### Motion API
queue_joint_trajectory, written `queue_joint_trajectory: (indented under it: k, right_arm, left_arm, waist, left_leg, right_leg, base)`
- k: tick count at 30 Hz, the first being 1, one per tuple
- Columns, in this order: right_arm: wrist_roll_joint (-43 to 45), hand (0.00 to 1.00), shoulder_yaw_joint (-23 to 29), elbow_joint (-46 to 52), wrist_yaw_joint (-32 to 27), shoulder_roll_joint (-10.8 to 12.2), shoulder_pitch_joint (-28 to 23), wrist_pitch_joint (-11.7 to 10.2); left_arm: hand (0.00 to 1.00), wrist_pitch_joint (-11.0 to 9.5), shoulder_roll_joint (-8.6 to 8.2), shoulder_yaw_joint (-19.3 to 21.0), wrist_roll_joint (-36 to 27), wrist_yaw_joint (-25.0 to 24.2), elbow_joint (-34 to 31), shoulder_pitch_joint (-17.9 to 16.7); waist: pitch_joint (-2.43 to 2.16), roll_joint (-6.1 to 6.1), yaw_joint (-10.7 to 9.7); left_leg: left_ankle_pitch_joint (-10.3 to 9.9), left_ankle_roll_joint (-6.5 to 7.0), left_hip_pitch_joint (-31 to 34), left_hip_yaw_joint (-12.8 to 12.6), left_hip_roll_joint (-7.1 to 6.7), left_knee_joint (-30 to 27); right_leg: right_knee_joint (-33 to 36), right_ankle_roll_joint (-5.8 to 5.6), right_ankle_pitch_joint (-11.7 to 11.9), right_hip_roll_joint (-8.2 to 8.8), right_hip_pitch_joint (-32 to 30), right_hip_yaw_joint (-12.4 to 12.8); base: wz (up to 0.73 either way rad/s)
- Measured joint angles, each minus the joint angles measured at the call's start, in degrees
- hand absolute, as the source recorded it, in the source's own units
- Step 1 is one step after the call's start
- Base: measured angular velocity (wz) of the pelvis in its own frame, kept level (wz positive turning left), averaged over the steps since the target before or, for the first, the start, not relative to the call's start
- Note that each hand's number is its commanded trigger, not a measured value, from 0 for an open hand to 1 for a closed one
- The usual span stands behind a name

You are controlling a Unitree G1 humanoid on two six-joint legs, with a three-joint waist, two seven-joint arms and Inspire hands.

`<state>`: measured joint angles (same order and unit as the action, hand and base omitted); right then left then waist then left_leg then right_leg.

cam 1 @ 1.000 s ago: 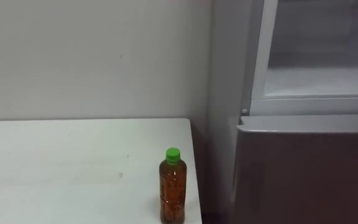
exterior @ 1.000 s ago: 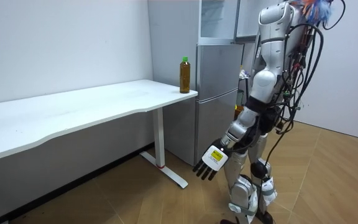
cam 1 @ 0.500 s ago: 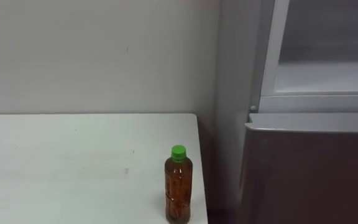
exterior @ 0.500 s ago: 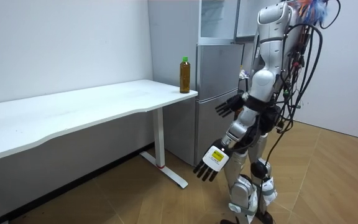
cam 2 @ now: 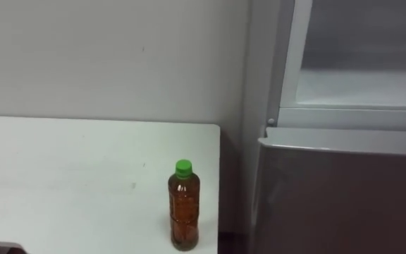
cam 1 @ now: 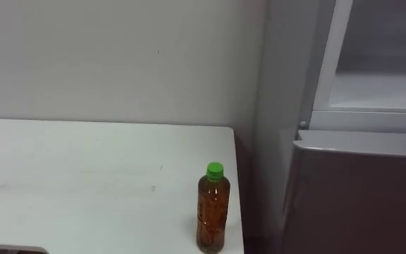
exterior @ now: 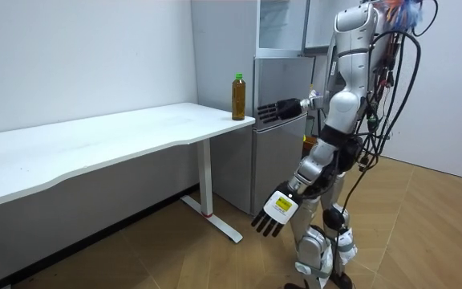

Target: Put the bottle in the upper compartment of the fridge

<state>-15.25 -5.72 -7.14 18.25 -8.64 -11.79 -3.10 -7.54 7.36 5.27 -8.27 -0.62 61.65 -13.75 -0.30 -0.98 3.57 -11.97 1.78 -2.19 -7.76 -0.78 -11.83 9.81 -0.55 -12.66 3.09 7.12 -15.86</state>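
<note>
The right hand (exterior: 277, 110) has risen from waist height to about the level of the table top, fingers straight and spread, pointing toward the bottle (cam 1: 213, 208) but not touching it. The left hand (exterior: 274, 212) hangs low beside the leg, fingers loosely open. The bottle stands upright near the right edge of the white table (cam 1: 83, 183), close to the grey fridge (cam 1: 358, 197), so the grasp is yet to come. The upper compartment (cam 1: 383, 95) seems open, though its door is hard to make out. Plain white wall (cam 1: 118, 56), wooden floor (exterior: 175, 257)
</note>
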Motion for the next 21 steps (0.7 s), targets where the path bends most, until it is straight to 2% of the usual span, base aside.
queue_joint_trajectory:
  k: [5, 10, 14, 21]
  right_arm:
    - [-0.5, 0.0, -1.6, 2.0, 2.1, 0.0, 0.2, 0.0]
    - [-0.3, 0.0, -1.5, 8.5, 2.3, -0.2, 1.0, 0.0]
    - [-0.3, 0.0, -1.4, 8.5, 0.4, -0.2, 4.3, 0.0]
    - [-0.7, 0.0, -1.5, 8.5, -2.8, -0.5, 4.7, 0.0]
  left_arm:
    - [0.0, 0.0, 0.18, -1.0, -0.1, 0.0, 0.3, -0.3]
    - [0.0, 0.2, 0.36, -0.9, 0.5, 0.1, 1.4, -0.7]
    - [0.0, 1.4, 0.56, -0.9, 1.5, 0.1, 1.4, -1.4]
    - [0.0, 2.3, 0.83, -0.8, 1.7, 0.2, 1.2, -1.5]
  waist:
    - [0.15, 0.08, 1.7]
    - [0.28, -0.1, 2.2]
    - [0.22, -0.64, 2.5]
    - [0.21, -1.37, 3.0]
  left_leg:
    - [0.0, 0.0, -0.4, 0.3, 0.04, 0.2]
    - [0.1, -0.01, 0.1, 0.4, -0.03, 0.0]
    - [0.1, 0.01, 0.6, 0.4, -0.04, -0.8]
    - [0.1, 0.01, 1.0, 0.4, -0.03, -0.6]
  right_leg:
    - [0.0, -0.02, 0.0, 0.02, 0.9, -0.2]
    - [-0.1, 0.01, 0.0, 0.03, 0.6, -0.2]
    - [-0.1, 0.12, 0.1, 0.02, 0.2, -0.5]
    - [0.0, 0.14, 0.2, -0.03, 0.4, -0.7]
  base:
    - [0.01]
    - [-0.01]
    - [0.02]
    - [0.01]
